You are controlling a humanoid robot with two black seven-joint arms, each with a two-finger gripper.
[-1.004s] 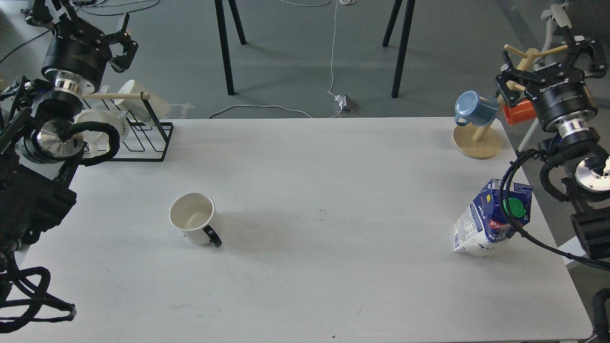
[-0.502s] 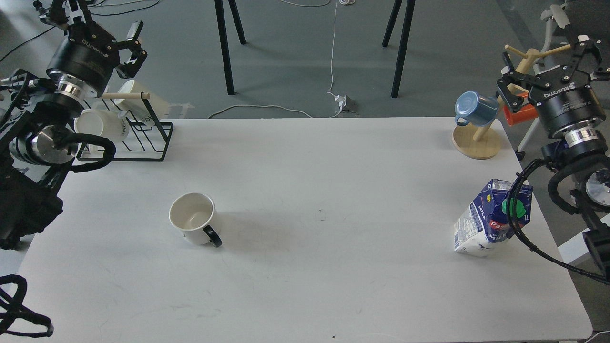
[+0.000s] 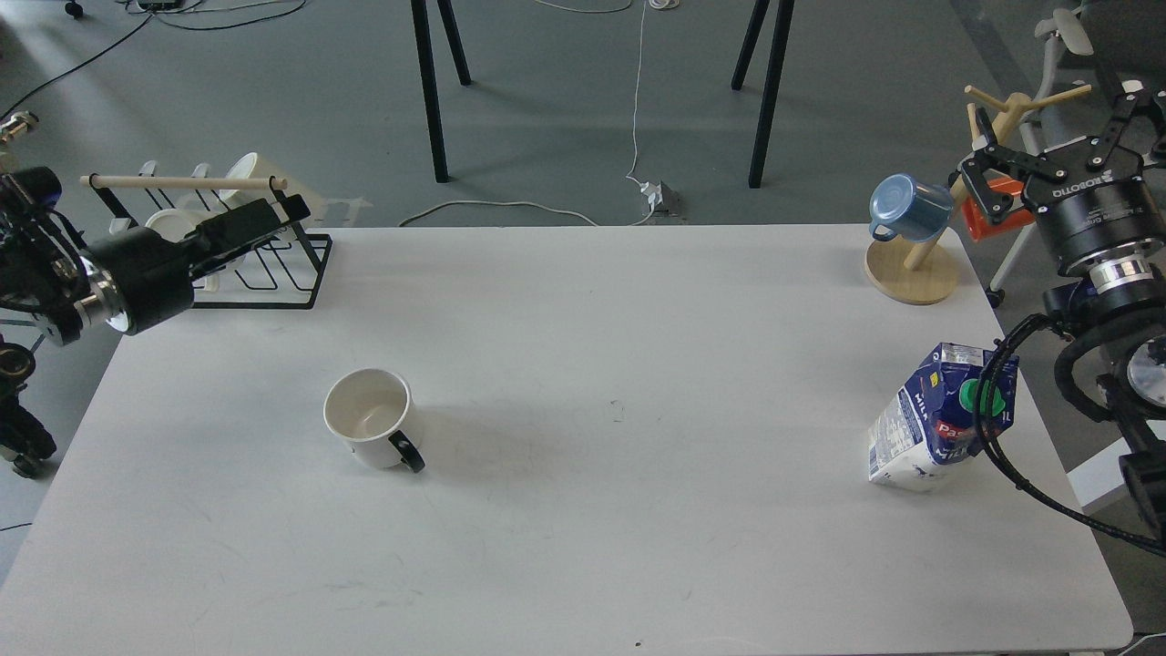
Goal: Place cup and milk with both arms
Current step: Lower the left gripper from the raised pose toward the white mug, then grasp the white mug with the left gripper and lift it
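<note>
The cup (image 3: 369,419), a white mug with a black handle, stands upright on the left half of the white table (image 3: 619,319), handle toward the front right. The milk (image 3: 938,419), a blue and white carton with a green cap, stands near the table's right edge, partly crossed by my right arm's black cable. My left gripper (image 3: 269,219) points right beside the dish rack, far behind and left of the cup; its fingers show as one dark bar. My right gripper (image 3: 1057,137) is open and empty, beyond the table's right edge, well behind the milk.
A black wire dish rack (image 3: 291,273) with white cups stands at the far left corner. A wooden mug tree (image 3: 915,269) at the far right corner holds a blue mug (image 3: 906,208) and an orange mug (image 3: 988,214). Black table legs stand on the floor behind.
My left arm has swung down and turned, so its gripper now points right along the dish rack. My right arm has drifted slightly right. The cup and milk have not moved.
</note>
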